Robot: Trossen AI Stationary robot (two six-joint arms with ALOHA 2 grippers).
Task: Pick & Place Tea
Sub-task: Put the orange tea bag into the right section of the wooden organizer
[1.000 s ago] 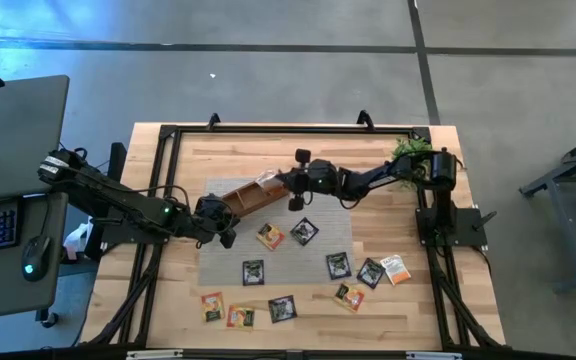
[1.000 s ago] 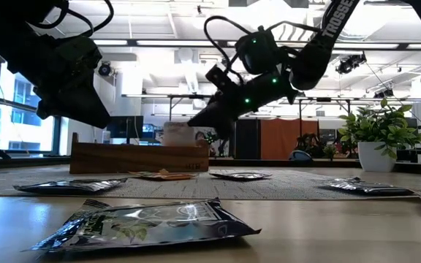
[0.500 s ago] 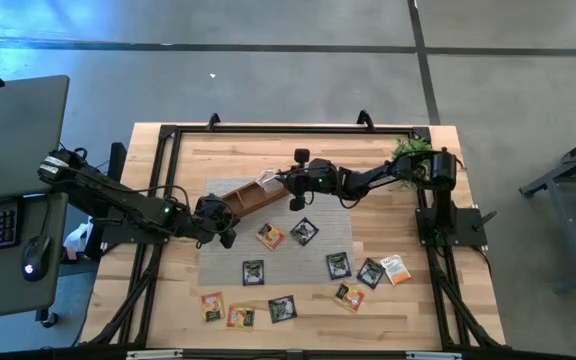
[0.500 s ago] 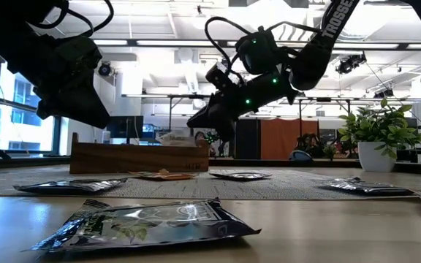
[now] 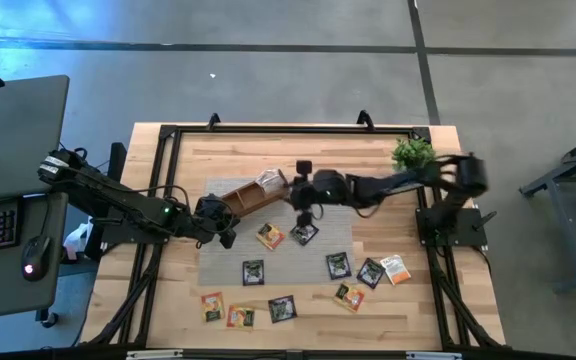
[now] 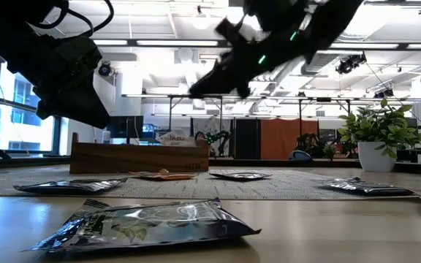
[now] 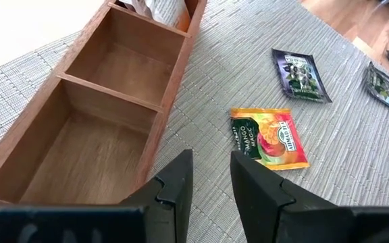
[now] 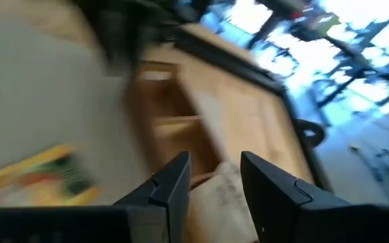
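The long brown wooden tray (image 5: 236, 199) lies slantwise on a grey mat (image 5: 228, 262). A white tea sachet (image 5: 268, 180) stands in its right end compartment (image 7: 155, 8). Several more tea sachets lie flat on the mat and table, among them a yellow-red one (image 5: 270, 236) and a dark one (image 5: 304, 232). My right gripper (image 5: 294, 190) hovers open above the tray's right end, nothing between its fingers (image 8: 174, 181). My left gripper (image 5: 228, 226) hangs by the tray's left end, its fingers (image 7: 181, 177) a little apart, holding nothing.
A small potted plant (image 5: 413, 152) stands at the table's far right corner. A black frame (image 5: 268, 130) runs round the tabletop. Dark sachets (image 5: 253, 271) and a white-orange one (image 5: 395, 268) are scattered toward the near edge. One dark sachet (image 6: 152, 223) lies close before the low camera.
My right gripper has let go of the white sachet, which has sunk lower into the tray's right end compartment. The gripper has then risen and shifted a little toward the table's near edge.
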